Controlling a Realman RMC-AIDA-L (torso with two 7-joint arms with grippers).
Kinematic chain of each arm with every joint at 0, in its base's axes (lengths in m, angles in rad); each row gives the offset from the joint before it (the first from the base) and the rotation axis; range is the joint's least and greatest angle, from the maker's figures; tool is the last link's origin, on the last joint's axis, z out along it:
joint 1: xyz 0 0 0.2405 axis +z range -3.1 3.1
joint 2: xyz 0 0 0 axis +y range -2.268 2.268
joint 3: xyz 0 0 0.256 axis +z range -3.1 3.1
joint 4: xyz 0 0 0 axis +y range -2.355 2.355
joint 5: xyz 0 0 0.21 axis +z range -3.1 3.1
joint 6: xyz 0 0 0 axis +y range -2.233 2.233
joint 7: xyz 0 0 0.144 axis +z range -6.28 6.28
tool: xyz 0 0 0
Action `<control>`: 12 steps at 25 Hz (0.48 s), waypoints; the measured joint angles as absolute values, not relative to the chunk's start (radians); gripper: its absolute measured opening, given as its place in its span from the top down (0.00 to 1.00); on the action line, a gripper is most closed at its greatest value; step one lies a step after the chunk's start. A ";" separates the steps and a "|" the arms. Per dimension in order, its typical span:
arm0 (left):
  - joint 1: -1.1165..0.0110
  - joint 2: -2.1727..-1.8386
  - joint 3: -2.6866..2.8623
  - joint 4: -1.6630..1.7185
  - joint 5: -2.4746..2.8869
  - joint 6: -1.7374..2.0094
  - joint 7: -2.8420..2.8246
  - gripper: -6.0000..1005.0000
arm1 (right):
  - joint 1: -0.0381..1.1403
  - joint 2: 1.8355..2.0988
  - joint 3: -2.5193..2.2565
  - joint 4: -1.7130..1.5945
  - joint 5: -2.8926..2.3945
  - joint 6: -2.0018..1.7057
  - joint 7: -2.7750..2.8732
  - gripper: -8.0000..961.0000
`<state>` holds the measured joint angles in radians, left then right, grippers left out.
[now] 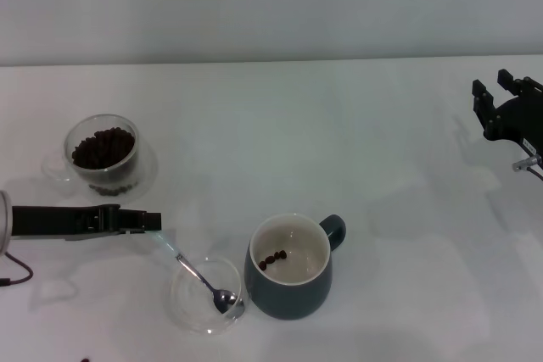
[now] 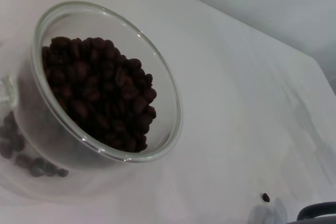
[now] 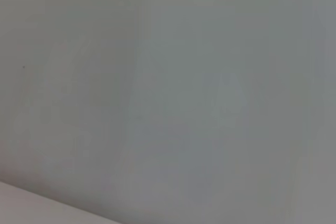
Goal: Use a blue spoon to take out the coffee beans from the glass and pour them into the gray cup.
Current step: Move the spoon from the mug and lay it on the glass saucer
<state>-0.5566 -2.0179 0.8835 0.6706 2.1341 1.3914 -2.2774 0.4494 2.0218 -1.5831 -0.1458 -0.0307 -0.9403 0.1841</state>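
Observation:
The glass point(image 1: 103, 177) stands at the left, full of coffee beans point(image 1: 103, 147). In the left wrist view the glass point(image 2: 169, 85) and its beans point(image 2: 100, 93) show close up. My left gripper point(image 1: 153, 222) lies low over the table in front of the glass, part open at the pale handle of the blue spoon point(image 1: 197, 275). The spoon's metal bowl rests in a flat clear dish point(image 1: 188, 304), and no beans show in it. The gray cup point(image 1: 288, 290) stands right of the dish with a few beans point(image 1: 273, 259) inside. My right gripper point(image 1: 495, 91) is parked open at the far right.
A stray bean point(image 2: 265, 197) lies on the white table between the glass and the cup, whose rim point(image 2: 316, 211) shows in the left wrist view. Another dark speck point(image 1: 85, 359) lies at the front edge. The right wrist view shows only blank surface.

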 joint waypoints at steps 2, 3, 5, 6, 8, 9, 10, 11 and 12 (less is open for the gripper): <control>-0.554 -2.017 0.883 0.673 2.132 1.391 -2.276 0.64 | 0.449 2.022 -1.583 -0.146 -0.031 -0.940 0.184 0.59; -0.553 -2.017 0.883 0.676 2.128 1.391 -2.275 0.63 | 0.449 2.022 -1.583 -0.146 -0.031 -0.940 0.184 0.59; -0.551 -2.017 0.881 0.679 2.124 1.391 -2.272 0.63 | 0.449 2.022 -1.583 -0.146 -0.031 -0.940 0.184 0.59; -0.551 -2.016 0.881 0.679 2.120 1.392 -2.269 0.63 | 0.449 2.022 -1.583 -0.146 -0.031 -0.940 0.184 0.59; -0.549 -2.013 0.881 0.680 2.109 1.395 -2.263 0.62 | 0.449 2.022 -1.583 -0.146 -0.031 -0.939 0.184 0.59; -0.548 -2.011 0.880 0.680 2.104 1.397 -2.261 0.62 | 0.449 2.022 -1.583 -0.146 -0.031 -0.939 0.184 0.59; -0.547 -2.010 0.880 0.680 2.102 1.397 -2.260 0.61 | 0.449 2.022 -1.583 -0.146 -0.031 -0.939 0.184 0.59; -0.546 -2.010 0.880 0.680 2.101 1.398 -2.260 0.61 | 0.449 2.022 -1.583 -0.146 -0.031 -0.939 0.184 0.59; -0.545 -2.009 0.880 0.681 2.100 1.398 -2.260 0.61 | 0.449 2.022 -1.583 -0.146 -0.031 -0.939 0.184 0.59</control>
